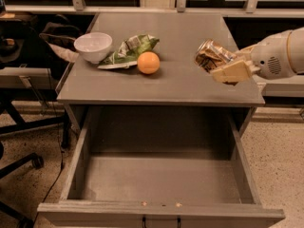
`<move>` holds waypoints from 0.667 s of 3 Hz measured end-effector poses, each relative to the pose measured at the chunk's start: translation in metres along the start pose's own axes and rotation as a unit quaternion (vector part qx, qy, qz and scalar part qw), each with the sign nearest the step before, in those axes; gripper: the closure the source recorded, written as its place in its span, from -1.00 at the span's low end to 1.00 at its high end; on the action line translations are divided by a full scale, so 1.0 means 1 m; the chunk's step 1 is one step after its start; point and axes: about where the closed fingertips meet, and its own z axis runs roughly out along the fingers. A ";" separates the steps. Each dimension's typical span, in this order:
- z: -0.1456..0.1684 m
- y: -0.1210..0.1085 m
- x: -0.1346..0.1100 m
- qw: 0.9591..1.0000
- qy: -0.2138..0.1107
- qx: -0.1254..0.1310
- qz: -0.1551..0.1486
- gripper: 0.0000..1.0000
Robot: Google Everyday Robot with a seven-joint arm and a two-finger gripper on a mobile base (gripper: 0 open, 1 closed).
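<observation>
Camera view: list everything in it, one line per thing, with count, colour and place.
Table: one, grey, centre.
Drawer: one, grey, pulled open under the table top.
Bowl: one, white, back left of the top.
Snack bag: one, green and white, lying between bowl and orange.
Orange: one, orange, left of centre, against the snack bag.
Brown can: one, brown and shiny, over the right side of the top, in the tool.
Chair wheels: three, black, floor at left.
Arm: one, white, reaching in from the right.
Tool: one, tan, closed on the brown can above the table's right edge.
</observation>
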 end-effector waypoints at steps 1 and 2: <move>-0.001 0.024 0.027 1.000 0.012 0.014 0.024 1.00; 0.000 0.040 0.045 0.999 0.024 0.023 0.038 1.00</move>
